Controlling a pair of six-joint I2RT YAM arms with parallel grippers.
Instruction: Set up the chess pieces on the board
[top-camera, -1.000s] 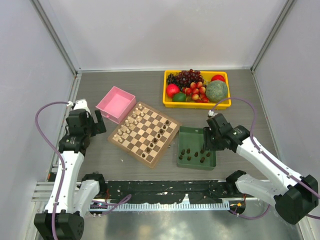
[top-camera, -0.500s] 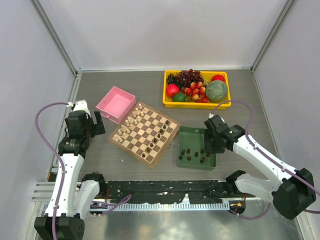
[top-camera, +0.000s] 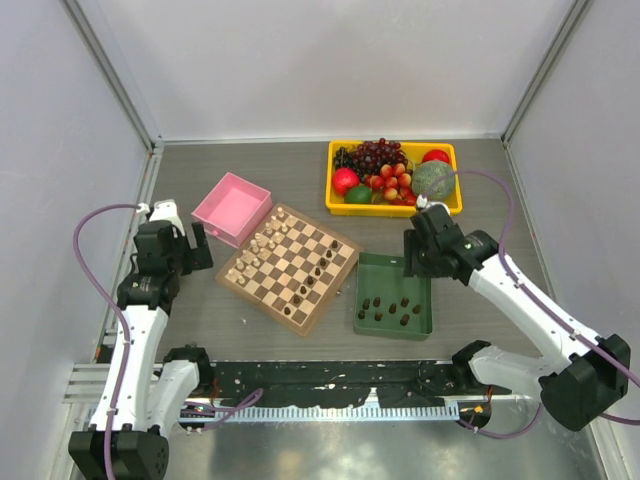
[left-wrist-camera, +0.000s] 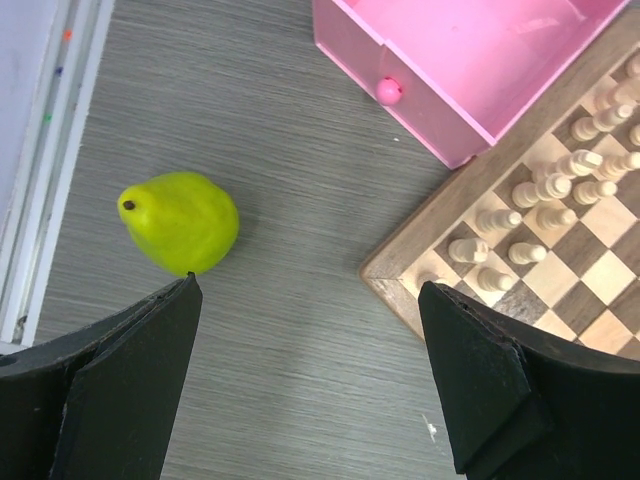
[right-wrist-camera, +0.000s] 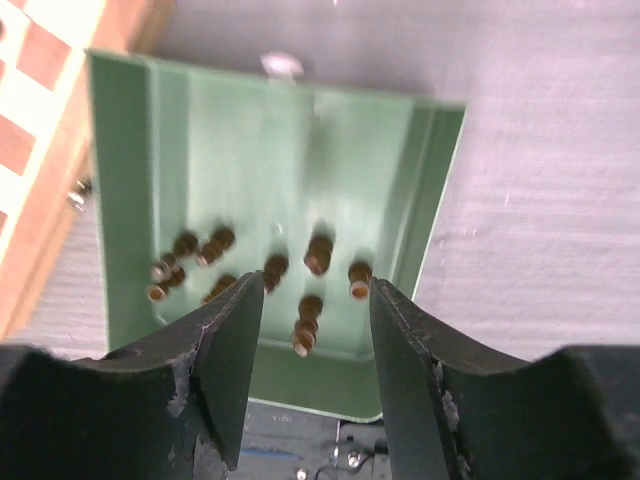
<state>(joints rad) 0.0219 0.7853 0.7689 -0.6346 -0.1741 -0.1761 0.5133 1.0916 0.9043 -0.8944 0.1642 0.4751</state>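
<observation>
- Table (top-camera: 200, 160): grey wood-grain top carrying everything; my two arms reach in from its near edge.
- board (top-camera: 285, 262): lies flat and turned diagonal at the middle, just beside the pink box (top-camera: 232, 205) at its far-left corner and near the green tray (top-camera: 385, 275) on its right.
- Yellow bin (top-camera: 329, 180): at the far side, heaped with fruit; only the overhead view shows it.
- Green tray: my right wrist camera looks straight down into it.
- Pink box: my left wrist view shows a round pink knob (left-wrist-camera: 388, 91) on its wall, small but visible from above.
- My right gripper (right-wrist-camera: 315, 290): fingers spread, grasping nothing, poised over the tray.
- My left gripper (left-wrist-camera: 310, 300): fingers wide apart and empty, above bare table between a pear (left-wrist-camera: 182, 222) and the board's corner.
- Pear: green, lying on its side; my arm hides it from the overhead camera.
- Cream pieces (left-wrist-camera: 545, 190): ranked along the board's far-left edge.
- chess pieces (right-wrist-camera: 318, 255): about ten dark ones lie loose in the tray's near half, others stand on the board's right side (top-camera: 316, 273).
</observation>
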